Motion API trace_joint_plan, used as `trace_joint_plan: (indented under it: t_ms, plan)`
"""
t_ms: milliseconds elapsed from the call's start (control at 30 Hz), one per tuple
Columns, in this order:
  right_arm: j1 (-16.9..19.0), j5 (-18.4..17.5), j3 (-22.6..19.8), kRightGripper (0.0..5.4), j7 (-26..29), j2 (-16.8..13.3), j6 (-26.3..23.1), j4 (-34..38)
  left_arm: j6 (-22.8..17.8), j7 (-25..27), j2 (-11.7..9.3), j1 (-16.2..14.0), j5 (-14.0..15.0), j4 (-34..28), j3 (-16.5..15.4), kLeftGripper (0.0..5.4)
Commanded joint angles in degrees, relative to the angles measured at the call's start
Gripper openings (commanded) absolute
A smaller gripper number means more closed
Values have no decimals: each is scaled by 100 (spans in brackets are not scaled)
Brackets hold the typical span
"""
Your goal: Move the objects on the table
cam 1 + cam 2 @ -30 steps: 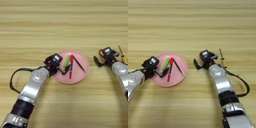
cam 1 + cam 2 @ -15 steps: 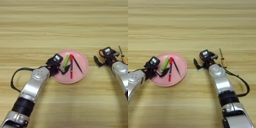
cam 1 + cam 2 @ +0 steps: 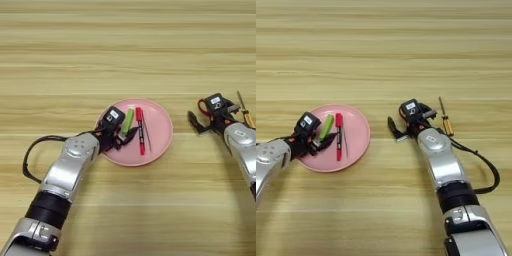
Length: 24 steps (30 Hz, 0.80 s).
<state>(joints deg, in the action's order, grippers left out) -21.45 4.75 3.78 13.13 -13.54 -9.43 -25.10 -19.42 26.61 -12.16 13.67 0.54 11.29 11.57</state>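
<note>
A: The objects — where are they sitting on the table (image 3: 75,50)?

B: Most are lying in the round pink plate (image 3: 161,131), which is resting near the middle of the wood. The short green bar (image 3: 127,120) is lying at the plate's left side, the red marker pen (image 3: 140,130) is lying just beside it to the right, and the thin dark stick (image 3: 146,135) is lying right of the pen, close alongside it.

A: And the screwdriver?

B: The small orange-handled screwdriver (image 3: 445,120) is lying on the bare wood, well apart from the plate, just right of the right gripper, shaft pointing away from the robot.

A: What is the left gripper (image 3: 121,136) doing?

B: It is reaching over the plate's left edge, its black fingers (image 3: 131,134) pointing in toward the bar. How far apart they are standing, I cannot tell.

A: The right gripper (image 3: 406,122)?

B: It is resting on the wood between plate and screwdriver. One dark finger (image 3: 392,126) is sticking out toward the plate, spread well away from the other. Something red is showing at it, perhaps the red-handled scissors (image 3: 202,106), but whether it is gripping them is unclear
</note>
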Motion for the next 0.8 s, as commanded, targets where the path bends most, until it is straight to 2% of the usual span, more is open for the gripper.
trace_joint_plan:
  t_ms: [33, 800]
  plan:
    - [16, -34, -50, 540, 36, -34, -68, 52, -26, 13, -20, -31, -5, 86, -14, 260]
    - [13, -50, -42, 540, 32, -48, -55, 18, -17, -79, -2, -72, 7, -66, -63, 70]
